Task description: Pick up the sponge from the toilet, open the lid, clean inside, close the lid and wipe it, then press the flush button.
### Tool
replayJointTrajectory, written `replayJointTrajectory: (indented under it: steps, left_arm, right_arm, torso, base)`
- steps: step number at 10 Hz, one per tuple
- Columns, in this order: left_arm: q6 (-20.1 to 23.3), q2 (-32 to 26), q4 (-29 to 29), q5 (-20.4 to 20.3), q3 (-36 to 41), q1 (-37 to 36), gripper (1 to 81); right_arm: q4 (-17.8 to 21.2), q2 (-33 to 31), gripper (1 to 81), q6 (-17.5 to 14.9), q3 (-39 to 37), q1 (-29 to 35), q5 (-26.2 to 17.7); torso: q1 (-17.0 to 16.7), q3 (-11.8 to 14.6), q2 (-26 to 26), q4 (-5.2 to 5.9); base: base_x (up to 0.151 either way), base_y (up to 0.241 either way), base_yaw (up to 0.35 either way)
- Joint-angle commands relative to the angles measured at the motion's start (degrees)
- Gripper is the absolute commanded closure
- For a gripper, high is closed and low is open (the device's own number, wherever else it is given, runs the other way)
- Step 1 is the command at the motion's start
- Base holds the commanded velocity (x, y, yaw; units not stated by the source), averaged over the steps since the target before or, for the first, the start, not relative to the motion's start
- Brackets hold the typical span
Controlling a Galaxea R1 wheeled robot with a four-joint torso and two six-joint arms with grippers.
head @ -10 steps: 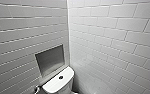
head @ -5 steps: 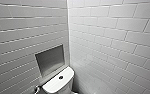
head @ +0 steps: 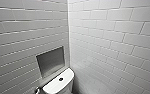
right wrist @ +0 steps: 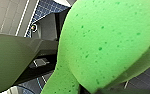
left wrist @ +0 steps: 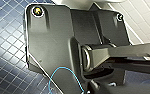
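The white toilet (head: 56, 86) shows its tank top at the bottom of the head view, in the corner of two tiled walls. The round dark flush button (head: 61, 79) sits in the middle of that tank top. The lid and bowl are below the picture's edge. In the right wrist view the bright green sponge (right wrist: 108, 42) sits very close to the camera, pinched at its narrow end, with my right gripper shut on it. My left gripper is shut and holds nothing I can see.
A square recessed niche (head: 51, 61) is set in the left wall just above the tank. White tiled walls close in on both sides. Dark blue mosaic floor (left wrist: 6, 32) lies under the left wrist.
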Motion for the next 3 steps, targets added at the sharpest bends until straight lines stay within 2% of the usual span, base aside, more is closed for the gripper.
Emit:
replayJointTrajectory:
  steps: [1, 3]
  left_arm:
    - [-0.45, 5.82, -1.04, 1.83, -8.72, -0.08, 81.1]
    - [-0.37, 9.51, -0.95, 4.36, -13.47, 0.09, 81.1]
  right_arm:
    - [0.07, 0.69, 81.1, 0.11, -0.56, 1.38, -3.15]
    - [-0.12, 2.27, 81.1, 0.11, -3.38, 1.64, -3.50]
  torso:
    - [0.00, 0.00, 0.00, 0.00]
    - [-0.02, 0.00, -0.02, 0.00]
  base:
    - [0.000, 0.000, 0.000]
    - [0.000, 0.000, 0.000]
